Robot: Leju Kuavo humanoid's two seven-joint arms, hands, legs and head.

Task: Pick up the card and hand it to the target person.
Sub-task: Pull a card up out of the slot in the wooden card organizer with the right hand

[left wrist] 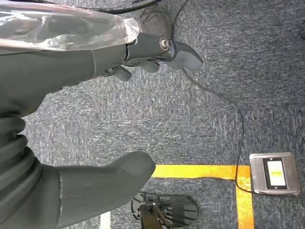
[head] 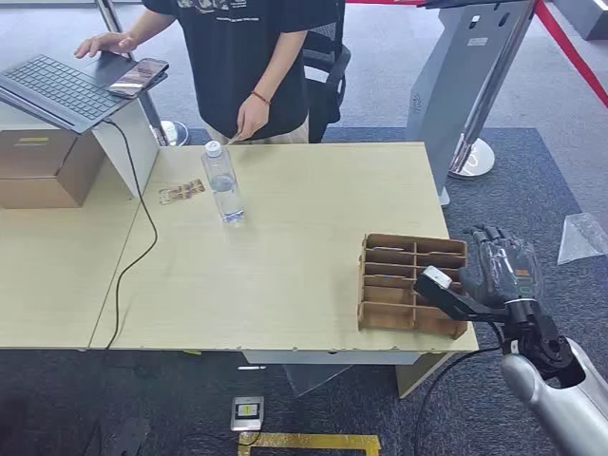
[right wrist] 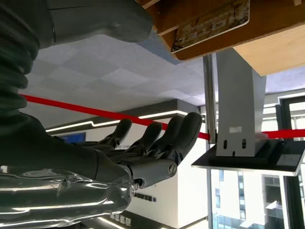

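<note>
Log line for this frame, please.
right hand: open beside cardboard organizer | left hand: open, hanging | card: on table

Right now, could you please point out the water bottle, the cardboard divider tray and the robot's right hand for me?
water bottle [head: 223,186]: head view, on its clear body.
cardboard divider tray [head: 387,241]: head view, on its far rim.
right hand [head: 502,267]: head view, on the back of the hand beside the tray.

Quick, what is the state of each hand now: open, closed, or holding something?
Left hand: open, holding nothing, above the carpet.
Right hand: open, fingers apart, empty, beside the cardboard tray.
</note>
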